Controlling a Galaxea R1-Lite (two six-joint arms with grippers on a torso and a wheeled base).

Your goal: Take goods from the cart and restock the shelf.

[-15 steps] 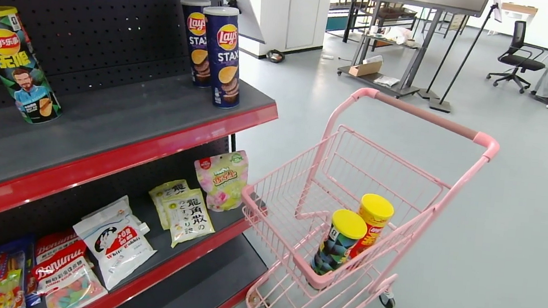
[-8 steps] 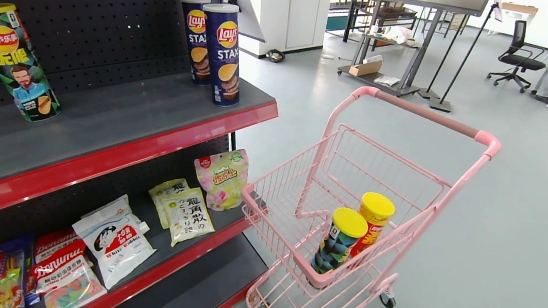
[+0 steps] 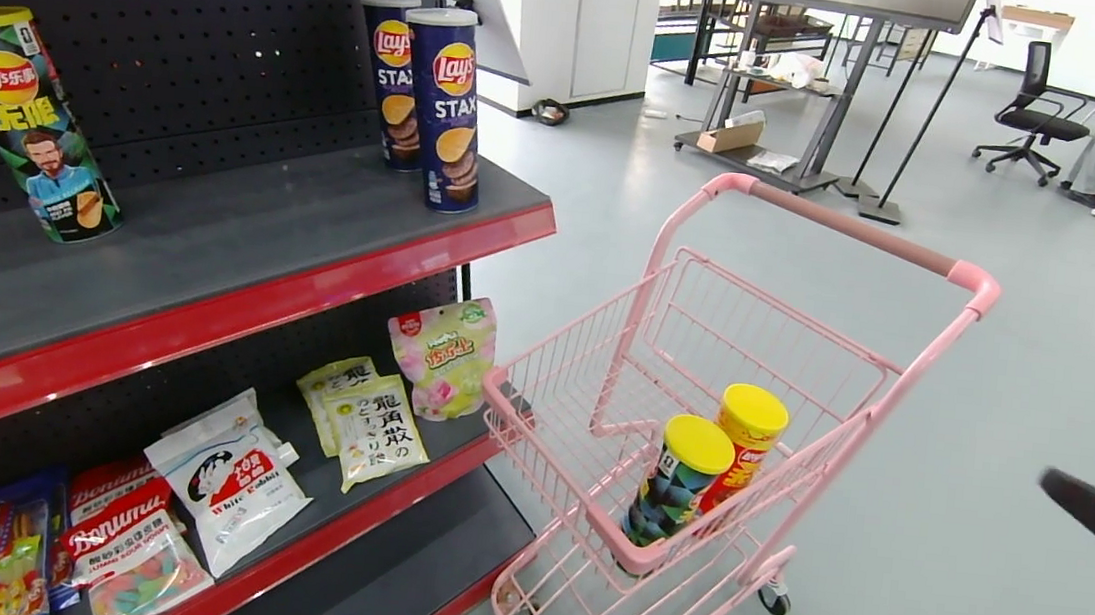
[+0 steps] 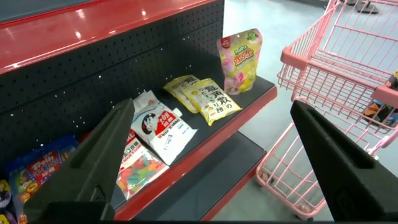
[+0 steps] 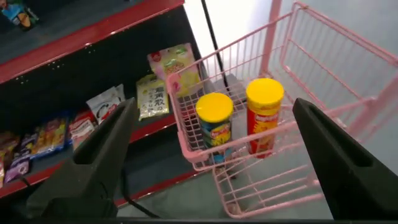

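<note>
A pink cart (image 3: 856, 233) stands right of the shelf (image 3: 212, 245). In its basket, upright and side by side, are a dark patterned can (image 3: 677, 483) and a red can (image 3: 748, 437), both with yellow lids. My right gripper (image 3: 1077, 467) is open at the head view's right edge, level with the cart and apart from it. In the right wrist view it (image 5: 214, 102) is open above the dark can (image 5: 215, 127) and the red can (image 5: 264, 118). My left gripper (image 4: 211, 106) is open and holds nothing, low in front of the lower shelf, with the cart (image 4: 323, 74) beside it.
On the upper shelf stand a dark can (image 3: 27, 127) at the left and two blue cans (image 3: 444, 107) at the right end, with bare board between. Snack bags (image 3: 230, 478) lie on the lower shelf. A display stand (image 3: 806, 122) and an office chair (image 3: 1033, 113) are far behind.
My right gripper has come into the head view at the right edge. The head camera shifted slightly a second ago. Cart, cans and shelf goods have not moved.
</note>
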